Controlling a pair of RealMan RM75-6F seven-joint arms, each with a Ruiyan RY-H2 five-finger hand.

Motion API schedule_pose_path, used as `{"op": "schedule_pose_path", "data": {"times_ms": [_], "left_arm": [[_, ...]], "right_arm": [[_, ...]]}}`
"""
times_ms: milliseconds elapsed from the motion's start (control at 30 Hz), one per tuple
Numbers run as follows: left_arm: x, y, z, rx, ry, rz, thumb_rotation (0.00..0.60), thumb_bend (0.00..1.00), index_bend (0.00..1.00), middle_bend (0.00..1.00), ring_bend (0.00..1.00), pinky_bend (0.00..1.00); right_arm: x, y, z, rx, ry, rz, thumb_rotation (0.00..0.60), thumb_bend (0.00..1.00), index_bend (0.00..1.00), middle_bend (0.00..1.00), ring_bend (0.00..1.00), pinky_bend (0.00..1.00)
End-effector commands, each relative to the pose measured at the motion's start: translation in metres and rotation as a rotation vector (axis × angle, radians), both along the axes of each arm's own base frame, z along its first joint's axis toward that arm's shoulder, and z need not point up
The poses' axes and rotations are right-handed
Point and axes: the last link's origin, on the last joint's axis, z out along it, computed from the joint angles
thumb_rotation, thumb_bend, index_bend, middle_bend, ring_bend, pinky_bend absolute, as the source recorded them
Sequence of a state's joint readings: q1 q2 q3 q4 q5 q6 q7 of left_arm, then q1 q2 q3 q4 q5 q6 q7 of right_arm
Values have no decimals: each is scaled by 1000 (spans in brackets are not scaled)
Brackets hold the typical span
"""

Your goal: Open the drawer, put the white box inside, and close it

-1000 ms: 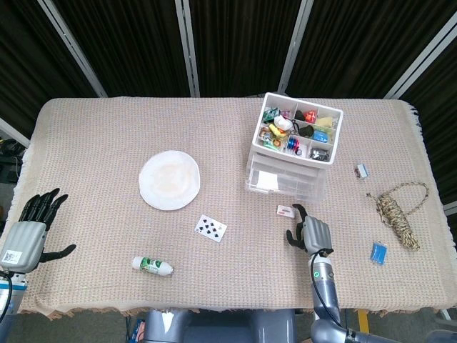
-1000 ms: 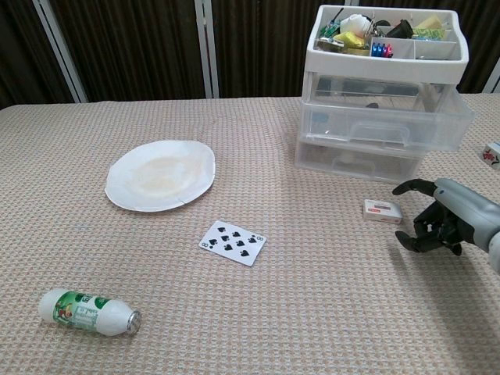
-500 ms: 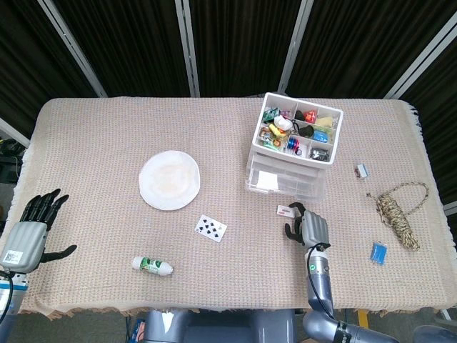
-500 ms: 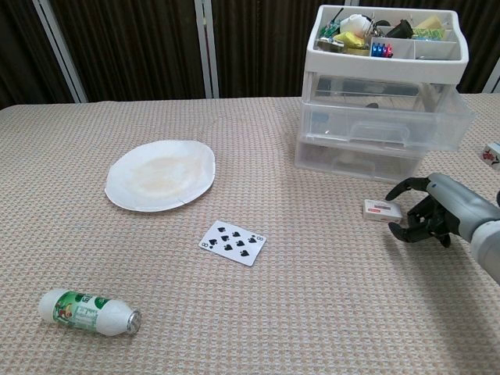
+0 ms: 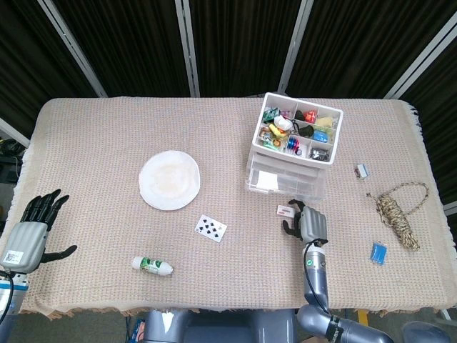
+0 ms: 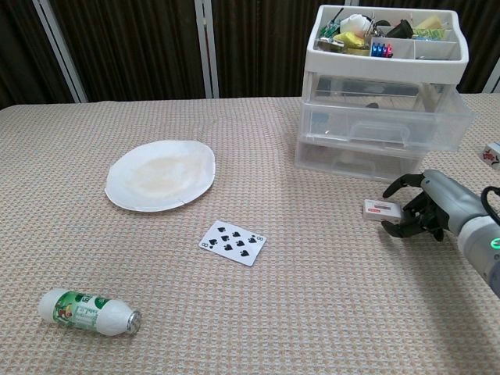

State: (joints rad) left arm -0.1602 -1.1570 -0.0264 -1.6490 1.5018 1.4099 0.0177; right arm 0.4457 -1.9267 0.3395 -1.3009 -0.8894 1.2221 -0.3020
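The small white box (image 6: 382, 210) with a red stripe lies flat on the cloth in front of the clear drawer unit (image 6: 375, 148); the head view shows this box (image 5: 285, 210) too. The unit's middle drawer (image 6: 391, 121) stands pulled out toward me. My right hand (image 6: 426, 209) sits just right of the box, fingers spread and curved, their tips at the box's right end; it holds nothing. From above, the right hand (image 5: 305, 222) lies just below and right of the box. My left hand (image 5: 32, 230) hovers open at the table's left front edge, far from everything.
On the unit's top sits a tray of small items (image 5: 298, 128). A white plate (image 6: 161, 173), a playing card (image 6: 232, 241) and a lying bottle (image 6: 90, 311) occupy the left half. A rope bundle (image 5: 400, 207), a blue packet (image 5: 378, 252) and a small box (image 5: 361, 171) lie right.
My right hand has slid forward and left across the cloth until its fingertips reach the white box's right end. The box, the drawer and the left hand have not moved.
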Motion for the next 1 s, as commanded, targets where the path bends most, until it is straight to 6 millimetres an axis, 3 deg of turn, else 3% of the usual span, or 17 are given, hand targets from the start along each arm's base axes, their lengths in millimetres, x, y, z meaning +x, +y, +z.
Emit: {"op": "schedule_pose_path", "data": {"times_ms": [33,200,467,767,1000], "left_arm": [[0,0,0,0,-1,1,600,135,83,0,0,0],[0,0,0,-1,-2,2,600,134,84,0,0,0],[0,0,0,0,-5,4,600,135,84,0,0,0],[0,0,0,0,-5,3,600,136,84,0,0,0],[1,0,0,-2,-7,-5,600,135,84,0,0,0]], "right_arm": [[-1,-1,-1,-3,3,-4,600,255,337,835,850,753],[-4,-2,-4,-12,4,-15,600,256,389,843,850,753],[-9,-2,-7,-47,16,-12,600,255,604,844,853,753],[-2,12,5,-73,-8,54,600,256,617,844,853,753],[-5,33,36,-80,18,91,600,256,619,844,853,753]]}}
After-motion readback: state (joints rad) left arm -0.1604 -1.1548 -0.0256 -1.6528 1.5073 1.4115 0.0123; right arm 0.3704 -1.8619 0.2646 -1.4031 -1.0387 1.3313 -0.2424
